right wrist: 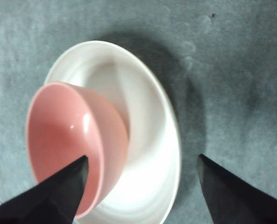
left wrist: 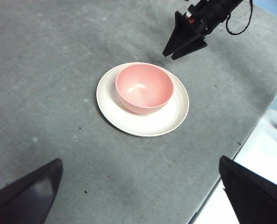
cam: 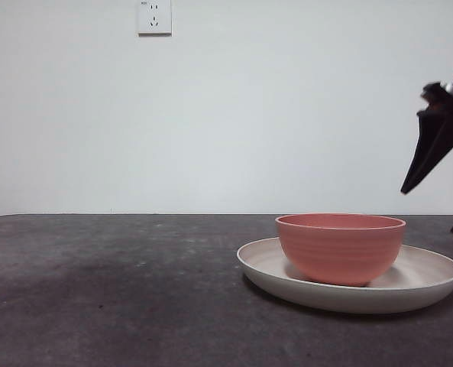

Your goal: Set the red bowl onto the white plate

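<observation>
The red bowl [cam: 341, 248] stands upright inside the white plate [cam: 428, 277], toward its left side, on the dark table. The left wrist view looks down on the same bowl [left wrist: 143, 88] and plate [left wrist: 176, 112]. My right gripper [cam: 431, 210] hangs open just above the plate's right side, with nothing between its jaws. Its wrist view has the bowl [right wrist: 63, 135] beside one jaw and the plate [right wrist: 147, 107] below, the right gripper [right wrist: 142, 157] touching neither. My left gripper [left wrist: 139, 161] is open and empty, well back from the plate.
A wall socket [cam: 154, 17] sits high on the white wall behind. The grey table mat ends at a white edge [left wrist: 264, 154] near the left arm. The right gripper [left wrist: 171, 56] shows beyond the plate in the left wrist view.
</observation>
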You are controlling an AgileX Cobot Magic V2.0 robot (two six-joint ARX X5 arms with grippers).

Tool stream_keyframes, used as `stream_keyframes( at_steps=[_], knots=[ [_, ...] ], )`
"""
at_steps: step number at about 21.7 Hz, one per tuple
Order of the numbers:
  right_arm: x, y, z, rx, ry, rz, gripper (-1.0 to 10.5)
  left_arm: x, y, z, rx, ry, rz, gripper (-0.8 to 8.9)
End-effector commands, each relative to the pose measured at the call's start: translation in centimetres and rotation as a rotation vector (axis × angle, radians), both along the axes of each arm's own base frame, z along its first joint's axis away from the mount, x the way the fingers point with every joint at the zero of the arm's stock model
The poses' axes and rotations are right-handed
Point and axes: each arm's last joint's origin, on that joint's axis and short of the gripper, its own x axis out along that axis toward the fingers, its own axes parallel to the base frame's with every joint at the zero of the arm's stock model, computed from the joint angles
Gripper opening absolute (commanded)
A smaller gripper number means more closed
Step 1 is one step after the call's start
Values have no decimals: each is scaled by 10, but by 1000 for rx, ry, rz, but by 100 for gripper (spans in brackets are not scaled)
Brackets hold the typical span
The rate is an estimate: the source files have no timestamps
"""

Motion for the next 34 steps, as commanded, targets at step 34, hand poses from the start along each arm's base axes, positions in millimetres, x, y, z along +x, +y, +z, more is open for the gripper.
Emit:
stream_keyframes(
  at_steps=[34],
  knots=[
    [21, 25, -40, -140, 99, 54, 10, 0, -1, 4, -14, -7, -2, 561]
  ],
)
